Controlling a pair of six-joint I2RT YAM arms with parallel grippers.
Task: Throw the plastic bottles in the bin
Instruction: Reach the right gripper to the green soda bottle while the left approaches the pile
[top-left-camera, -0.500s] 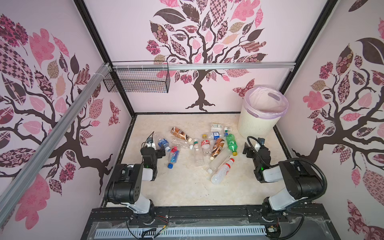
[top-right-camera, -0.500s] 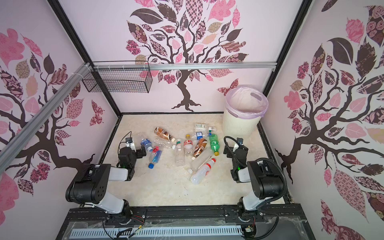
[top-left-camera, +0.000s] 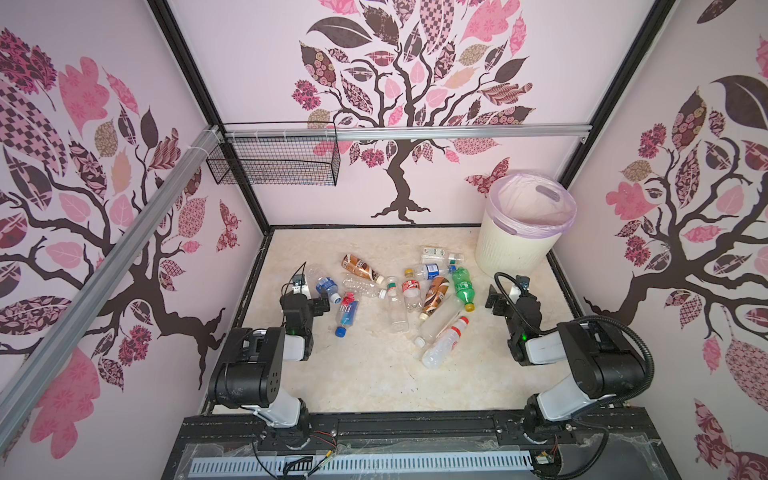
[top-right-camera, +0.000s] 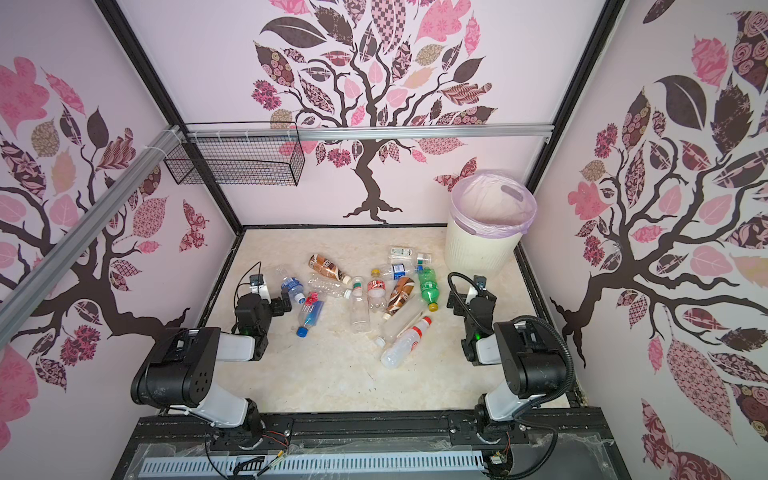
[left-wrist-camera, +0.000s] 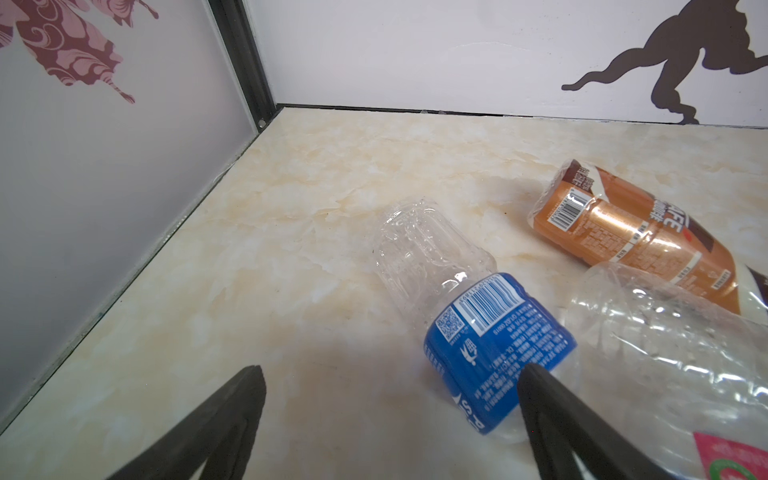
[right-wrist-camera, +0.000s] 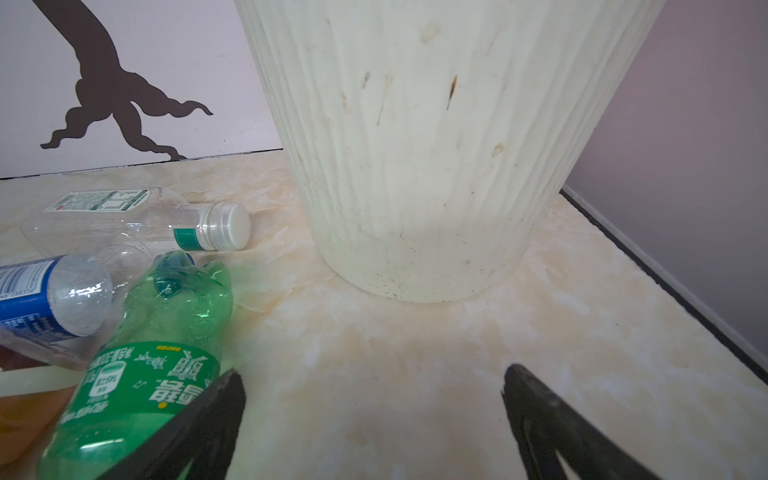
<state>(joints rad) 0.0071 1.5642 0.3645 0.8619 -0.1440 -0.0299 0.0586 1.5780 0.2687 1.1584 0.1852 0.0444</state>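
Note:
Several plastic bottles (top-left-camera: 398, 309) lie scattered across the middle of the marble floor in both top views. The cream ribbed bin (top-left-camera: 515, 245) (top-right-camera: 478, 249) with its lilac bag stands in the back right corner. My left gripper (top-left-camera: 309, 297) (left-wrist-camera: 390, 374) is open and low; one finger rests beside a clear bottle with a blue label (left-wrist-camera: 478, 316) (top-left-camera: 326, 286), which is not between the jaws. My right gripper (top-left-camera: 509, 293) (right-wrist-camera: 373, 372) is open over bare floor, facing the bin (right-wrist-camera: 415, 145), with a green bottle (right-wrist-camera: 158, 353) (top-left-camera: 462, 286) just beside one finger.
A black wire basket (top-left-camera: 274, 164) hangs from the aluminium rail (top-left-camera: 457, 132) at the back left. Patterned walls close in three sides. A brown-labelled bottle (left-wrist-camera: 623, 232) and a clear crushed one (left-wrist-camera: 665, 332) lie beyond the left gripper. A white-capped bottle (right-wrist-camera: 137, 220) lies near the bin's foot.

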